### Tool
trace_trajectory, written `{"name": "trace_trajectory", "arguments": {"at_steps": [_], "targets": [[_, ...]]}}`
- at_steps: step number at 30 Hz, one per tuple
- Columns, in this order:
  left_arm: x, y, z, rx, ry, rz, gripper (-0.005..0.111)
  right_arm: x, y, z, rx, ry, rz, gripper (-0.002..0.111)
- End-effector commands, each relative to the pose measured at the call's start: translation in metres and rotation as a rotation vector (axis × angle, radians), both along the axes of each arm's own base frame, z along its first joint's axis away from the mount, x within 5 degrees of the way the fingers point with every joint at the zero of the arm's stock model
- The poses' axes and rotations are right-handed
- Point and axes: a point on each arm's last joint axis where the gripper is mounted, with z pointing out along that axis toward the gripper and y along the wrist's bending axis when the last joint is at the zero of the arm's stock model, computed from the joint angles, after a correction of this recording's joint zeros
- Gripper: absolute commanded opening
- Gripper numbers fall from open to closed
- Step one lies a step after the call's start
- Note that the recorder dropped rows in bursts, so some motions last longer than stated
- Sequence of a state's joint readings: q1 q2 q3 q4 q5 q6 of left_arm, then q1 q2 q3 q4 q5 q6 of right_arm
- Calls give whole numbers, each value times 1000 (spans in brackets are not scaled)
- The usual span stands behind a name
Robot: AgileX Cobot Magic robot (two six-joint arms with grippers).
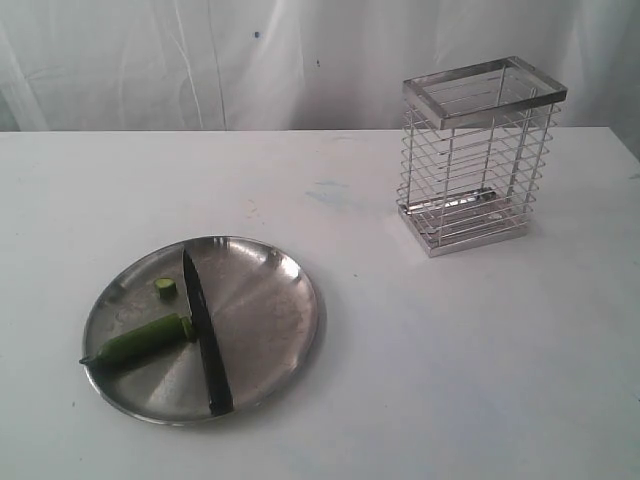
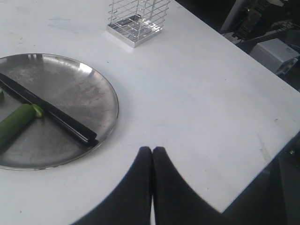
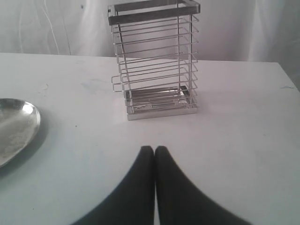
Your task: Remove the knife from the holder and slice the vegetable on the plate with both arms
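The knife (image 1: 205, 335) lies flat across the steel plate (image 1: 270, 320), its handle near the plate's front rim. The green vegetable (image 1: 140, 342) lies on the plate left of the blade, its cut end touching the knife. A small cut slice (image 1: 165, 288) rests apart from it. The wire holder (image 1: 475, 155) stands empty at the back right. Neither arm shows in the exterior view. My left gripper (image 2: 152, 150) is shut on nothing, above bare table beside the plate (image 2: 93, 84) and knife (image 2: 51, 112). My right gripper (image 3: 154, 149) is shut and empty, facing the holder (image 3: 154, 61).
A white table (image 1: 450, 380) carries everything, with a white cloth backdrop behind. In the left wrist view the table's edge and dark equipment (image 2: 272, 51) lie beyond the holder (image 2: 136, 21). A faint blue smudge (image 1: 328, 192) marks the tabletop.
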State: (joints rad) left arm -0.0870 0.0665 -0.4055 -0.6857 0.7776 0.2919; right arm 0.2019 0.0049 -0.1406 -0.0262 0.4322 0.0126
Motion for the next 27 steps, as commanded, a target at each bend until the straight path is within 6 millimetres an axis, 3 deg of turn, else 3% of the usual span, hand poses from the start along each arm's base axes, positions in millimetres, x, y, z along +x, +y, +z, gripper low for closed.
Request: {"name": "trace_trajectory", "arguments": {"at_steps": [1, 25, 27], "targets": [[-1, 0, -1, -7, -2, -8, 0, 0, 0, -2, -21, 1, 0, 0], [0, 0, -4, -9, 5, -3, 0, 0, 0, -2, -20, 1, 0, 0], [7, 5, -4, 13, -55, 91, 0, 0, 0, -2, -20, 1, 0, 0]]}}
